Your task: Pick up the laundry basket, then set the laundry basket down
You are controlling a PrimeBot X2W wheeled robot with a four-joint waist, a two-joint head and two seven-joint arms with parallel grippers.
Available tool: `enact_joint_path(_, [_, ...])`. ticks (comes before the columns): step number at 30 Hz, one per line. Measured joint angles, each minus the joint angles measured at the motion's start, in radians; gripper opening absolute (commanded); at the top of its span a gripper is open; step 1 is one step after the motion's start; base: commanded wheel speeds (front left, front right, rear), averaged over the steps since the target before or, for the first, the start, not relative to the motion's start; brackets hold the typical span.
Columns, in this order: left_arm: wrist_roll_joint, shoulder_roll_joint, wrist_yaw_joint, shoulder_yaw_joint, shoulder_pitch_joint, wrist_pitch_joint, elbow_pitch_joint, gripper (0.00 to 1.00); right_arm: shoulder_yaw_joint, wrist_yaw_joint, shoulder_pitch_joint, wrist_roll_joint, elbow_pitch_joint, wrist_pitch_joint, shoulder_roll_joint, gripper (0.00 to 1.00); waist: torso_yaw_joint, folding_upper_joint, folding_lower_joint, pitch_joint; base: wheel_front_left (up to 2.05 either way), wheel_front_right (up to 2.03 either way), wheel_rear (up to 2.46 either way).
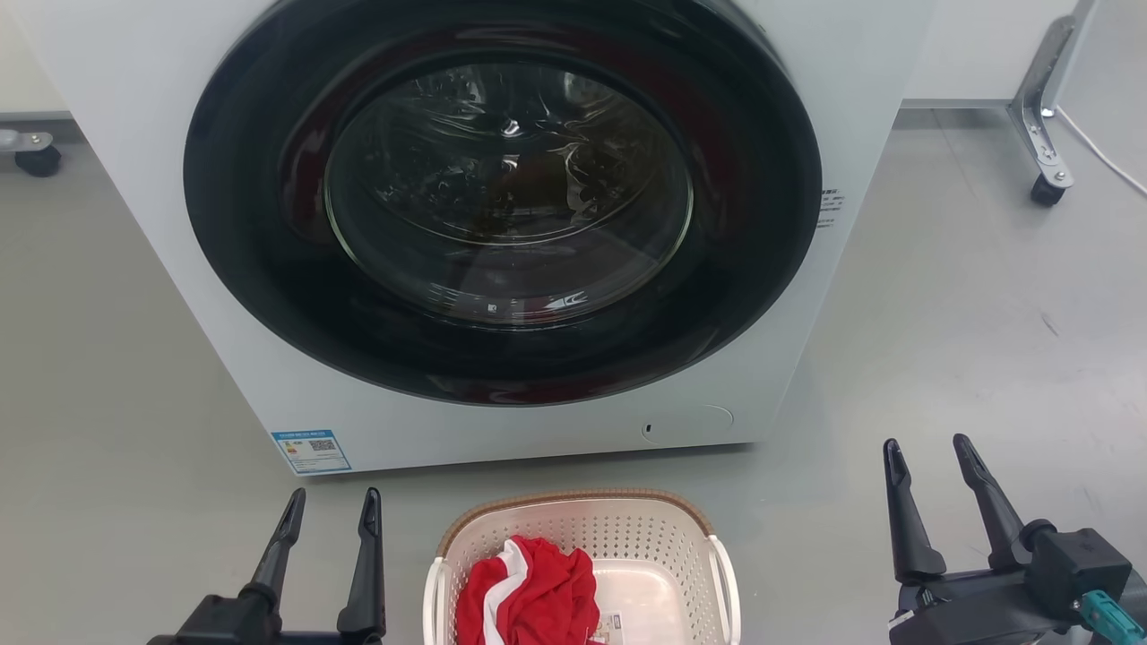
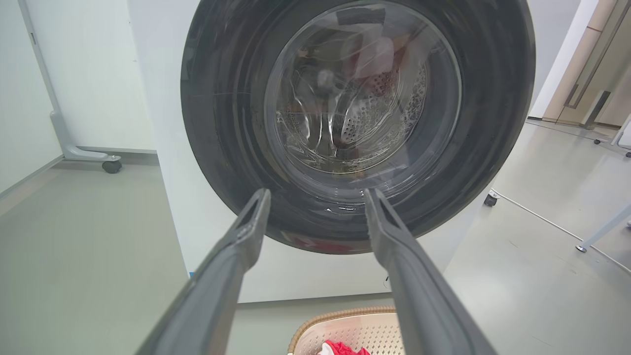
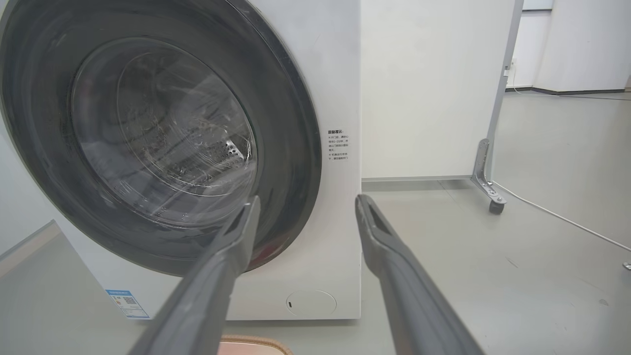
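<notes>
The laundry basket (image 1: 627,528) is cream-white and perforated, with a brown woven-look rim and white side handles. It sits on the floor at the bottom centre of the head view, holding a red and white cloth (image 1: 529,596). My left gripper (image 1: 332,506) stands open to the basket's left, apart from it. To the basket's right, further away, my right gripper (image 1: 927,452) is open and holds nothing. The left wrist view catches the basket's rim (image 2: 340,315) between the open fingers of the left gripper (image 2: 318,197). A sliver of the rim (image 3: 256,341) shows below the right gripper (image 3: 305,202).
A large white washing machine (image 1: 134,134) with a dark round door, shut, stands right behind the basket. Wheeled frame legs stand at the back right (image 1: 1039,134) and back left (image 1: 31,152). A white cable (image 1: 1107,157) runs along the grey floor at the right.
</notes>
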Motion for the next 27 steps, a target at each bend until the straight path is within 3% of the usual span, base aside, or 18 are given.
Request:
enact_joint_path(18, [0.005, -0.008, 0.0, 0.015, 0.002, 0.045, -0.017, 1.0, -0.024, -0.001, 0.012, -0.023, -0.02, 0.006, 0.015, 1.0, 0.008, 0.0, 0.0, 0.005, 0.0, 0.0, 0.0])
enact_joint_path(19, [0.008, -0.009, 0.0, 0.015, 0.002, 0.05, -0.018, 0.0, -0.024, -0.001, 0.012, -0.024, -0.021, 0.006, 0.016, 0.0, 0.008, 0.0, 0.0, 0.004, 0.0, 0.0, 0.0])
enact_joint_path(27, [-0.012, -0.021, -0.006, 0.012, 0.021, 0.059, 0.034, 0.0, -0.022, 0.002, 0.038, -0.006, 0.031, 0.015, 0.041, 0.0, 0.008, 0.0, 0.0, 0.004, 0.0, 0.0, 0.0])
